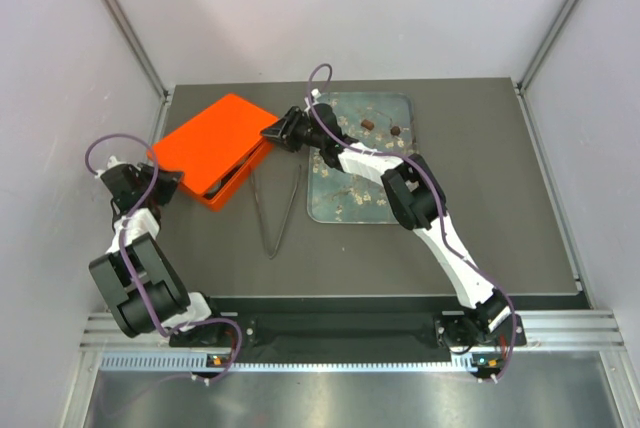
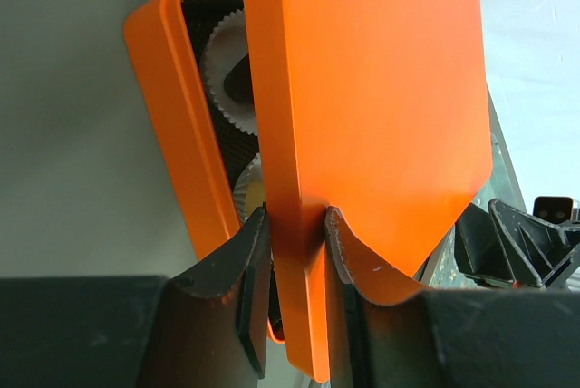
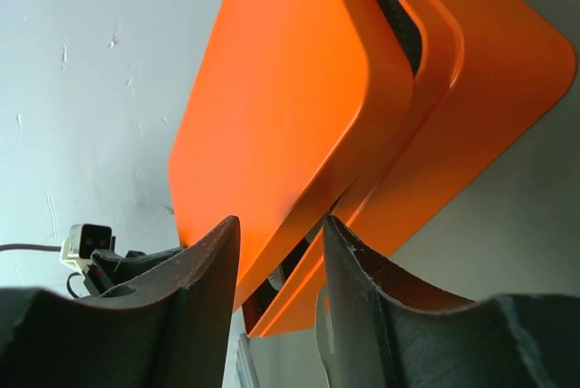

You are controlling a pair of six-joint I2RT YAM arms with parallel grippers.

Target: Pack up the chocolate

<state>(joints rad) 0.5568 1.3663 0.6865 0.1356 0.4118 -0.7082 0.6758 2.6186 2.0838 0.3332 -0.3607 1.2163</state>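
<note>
Bright, even light, soft shadows, mild sheen on the orange lid [image 2: 381,89].

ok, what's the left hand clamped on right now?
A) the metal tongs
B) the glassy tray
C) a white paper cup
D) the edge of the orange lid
D: in the left wrist view the left hand is closed on the edge of the orange lid, which runs up between its jaws.

A dark grey table [image 1: 500,238] is carrying an orange box [image 1: 210,143] at ten o'clock, a glassy tray [image 1: 335,203] at one o'clock, and metal tongs [image 1: 272,248] between them.
</note>
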